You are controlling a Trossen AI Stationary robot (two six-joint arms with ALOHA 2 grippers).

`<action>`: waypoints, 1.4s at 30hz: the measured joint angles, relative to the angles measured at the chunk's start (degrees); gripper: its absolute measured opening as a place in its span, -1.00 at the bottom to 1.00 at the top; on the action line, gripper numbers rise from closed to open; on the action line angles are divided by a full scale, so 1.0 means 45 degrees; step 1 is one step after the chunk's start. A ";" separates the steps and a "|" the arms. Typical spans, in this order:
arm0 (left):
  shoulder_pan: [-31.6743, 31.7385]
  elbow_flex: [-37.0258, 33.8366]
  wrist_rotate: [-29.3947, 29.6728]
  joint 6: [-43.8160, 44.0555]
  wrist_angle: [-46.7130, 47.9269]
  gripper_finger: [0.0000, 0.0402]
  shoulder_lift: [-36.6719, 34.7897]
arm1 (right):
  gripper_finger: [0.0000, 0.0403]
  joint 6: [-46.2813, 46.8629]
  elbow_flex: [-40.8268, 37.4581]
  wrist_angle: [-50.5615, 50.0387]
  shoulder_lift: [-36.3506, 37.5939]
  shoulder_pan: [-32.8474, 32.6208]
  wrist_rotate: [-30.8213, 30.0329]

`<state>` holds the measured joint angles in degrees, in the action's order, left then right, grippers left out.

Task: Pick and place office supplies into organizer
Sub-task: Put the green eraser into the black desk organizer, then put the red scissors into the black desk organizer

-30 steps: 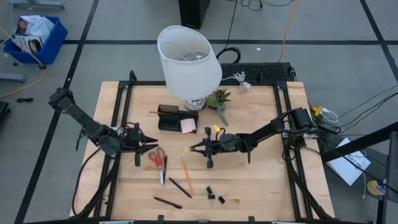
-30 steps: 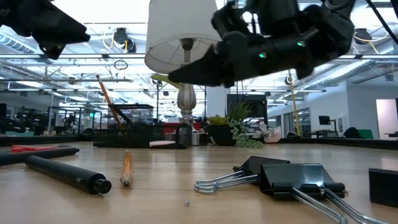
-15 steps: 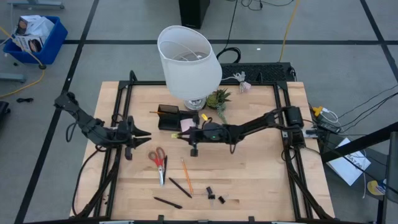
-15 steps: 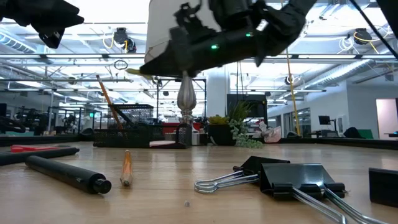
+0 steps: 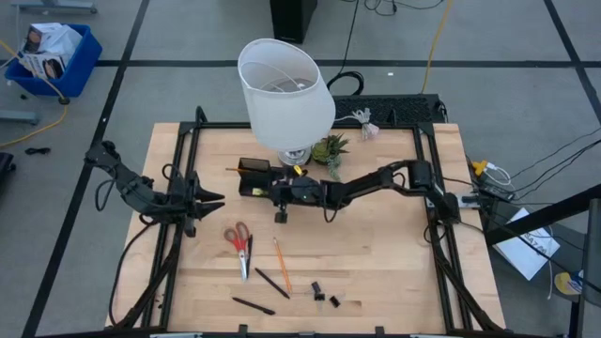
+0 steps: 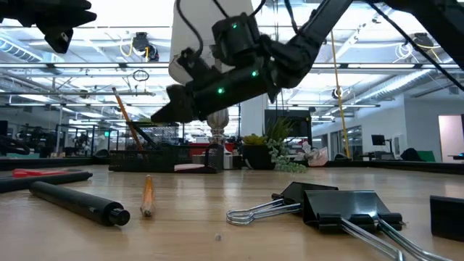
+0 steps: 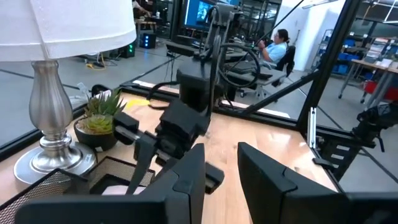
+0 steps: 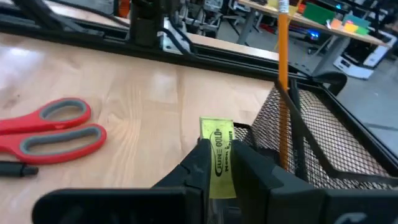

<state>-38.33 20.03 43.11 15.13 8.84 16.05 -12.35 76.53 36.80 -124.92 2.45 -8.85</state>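
Right gripper (image 8: 217, 163) jaws pinching the yellow-green piece (image 8: 217, 155) over organizer (image 8: 323, 134); early release drops it into the organizer. Left jaws slightly spread.

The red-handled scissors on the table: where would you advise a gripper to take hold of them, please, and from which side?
Probably from straight above, across the closed blades just below the pivot of the scissors. They lie flat, and the shank is narrower than the looped handles.
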 joint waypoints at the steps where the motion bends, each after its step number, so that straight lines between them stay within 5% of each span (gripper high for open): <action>1: 0.0000 0.0000 0.0000 0.0064 0.0000 -0.52 0.0000 | -0.78 -0.0154 0.0030 0.0026 -0.0063 0.0060 0.0026; 11: -0.0010 0.0000 -0.0814 0.0700 -0.0010 -0.52 0.0015 | -0.78 -0.0511 0.1665 0.0242 -0.1351 0.0570 0.0998; 16: -0.0005 0.0000 -0.0952 0.0909 0.0000 -0.52 0.0012 | -0.75 -0.0836 0.1715 -0.0365 -0.1497 0.0639 -0.0109; 36: 0.0005 0.0000 -0.1025 0.1037 0.0037 -0.52 0.0010 | -0.26 -0.0114 0.1717 -0.0329 -0.1487 0.0372 -0.0712; 42: 0.0000 0.0000 -0.1132 0.1033 0.0724 -0.52 0.0027 | -0.28 0.1686 0.1720 -0.3510 -0.0706 -0.0549 -0.0436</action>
<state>-38.33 20.03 38.02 19.77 12.10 16.17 -4.76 84.27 21.01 -128.10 -0.02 -10.81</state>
